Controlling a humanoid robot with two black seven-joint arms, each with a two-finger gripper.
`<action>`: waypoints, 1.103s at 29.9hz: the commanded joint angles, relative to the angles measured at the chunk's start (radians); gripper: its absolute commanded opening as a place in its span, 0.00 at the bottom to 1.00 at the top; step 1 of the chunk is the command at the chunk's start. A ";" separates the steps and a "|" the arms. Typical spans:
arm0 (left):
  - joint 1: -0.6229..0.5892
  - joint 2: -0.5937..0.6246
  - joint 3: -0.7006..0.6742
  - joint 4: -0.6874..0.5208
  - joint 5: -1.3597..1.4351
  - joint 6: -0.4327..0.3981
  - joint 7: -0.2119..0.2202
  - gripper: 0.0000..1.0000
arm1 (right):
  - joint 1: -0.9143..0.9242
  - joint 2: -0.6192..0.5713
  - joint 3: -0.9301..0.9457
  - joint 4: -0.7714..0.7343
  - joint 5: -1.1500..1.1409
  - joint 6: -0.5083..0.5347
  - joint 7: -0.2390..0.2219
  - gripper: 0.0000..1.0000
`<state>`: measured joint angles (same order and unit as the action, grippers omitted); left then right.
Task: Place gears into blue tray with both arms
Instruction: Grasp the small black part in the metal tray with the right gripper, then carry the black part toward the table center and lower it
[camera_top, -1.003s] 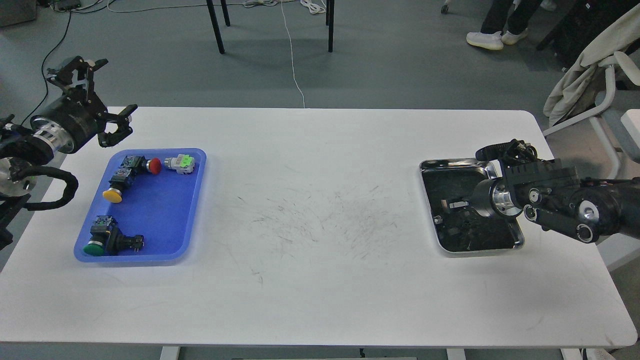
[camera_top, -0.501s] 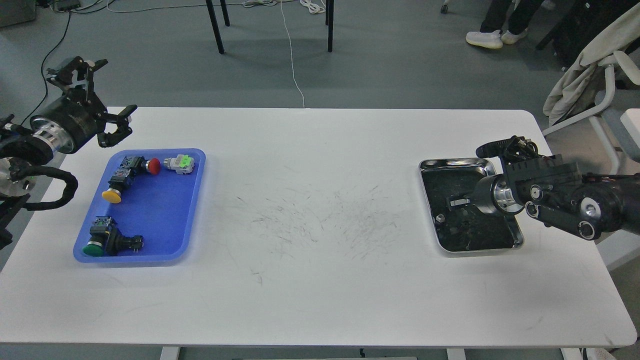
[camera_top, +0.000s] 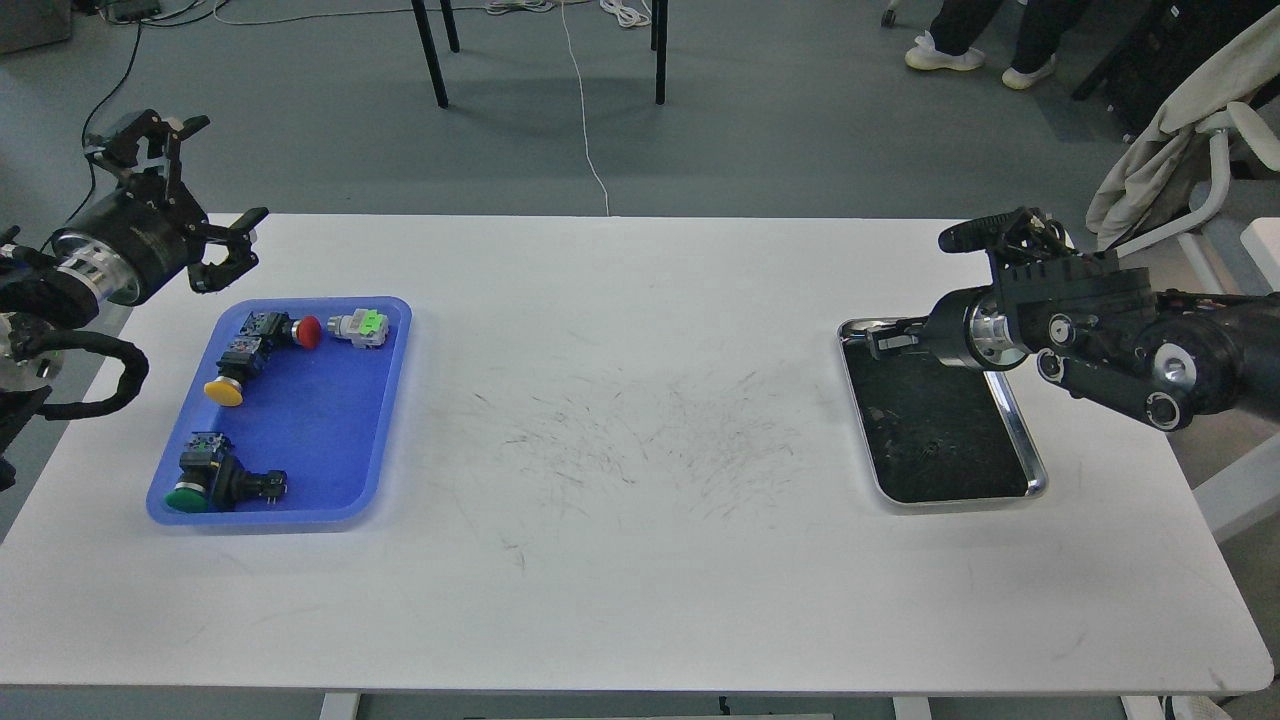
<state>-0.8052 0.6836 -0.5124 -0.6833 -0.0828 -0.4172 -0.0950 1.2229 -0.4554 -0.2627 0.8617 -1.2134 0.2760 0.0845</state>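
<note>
No writing, label, brand or number can be read on anything in this view.

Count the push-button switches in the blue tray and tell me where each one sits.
4, all in the blue tray: red-capped switch and green-and-grey switch along the far end, yellow-capped switch just nearer on the left, green-capped switch in the near left corner. None looks hidden.

Steel tray (camera_top: 1010, 425): dark inside too murky to tell any gears from reflections. Its rim at 12 o'clock is partly covered by the right gripper (camera_top: 885, 343) (seen small and dark; fingers not separable, any load unreadable). Both arms run off the frame, at 9 and 3 o'clock. Person (camera_top: 960, 40) at 1 o'clock: cut off above the shoes.
</note>
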 joint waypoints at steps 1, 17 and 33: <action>0.000 0.014 -0.002 -0.002 -0.002 0.000 0.000 0.99 | 0.023 0.046 0.037 0.008 0.000 -0.047 0.000 0.01; 0.001 0.082 -0.002 -0.022 -0.002 -0.002 0.003 0.99 | 0.049 0.273 0.040 0.057 -0.002 -0.234 0.089 0.01; 0.008 0.136 0.000 -0.053 -0.003 0.000 0.004 0.99 | -0.034 0.405 0.026 0.146 -0.216 -0.331 0.225 0.01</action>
<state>-0.7986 0.8132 -0.5123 -0.7348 -0.0859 -0.4176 -0.0905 1.2102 -0.0772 -0.2327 1.0159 -1.4084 -0.0512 0.3031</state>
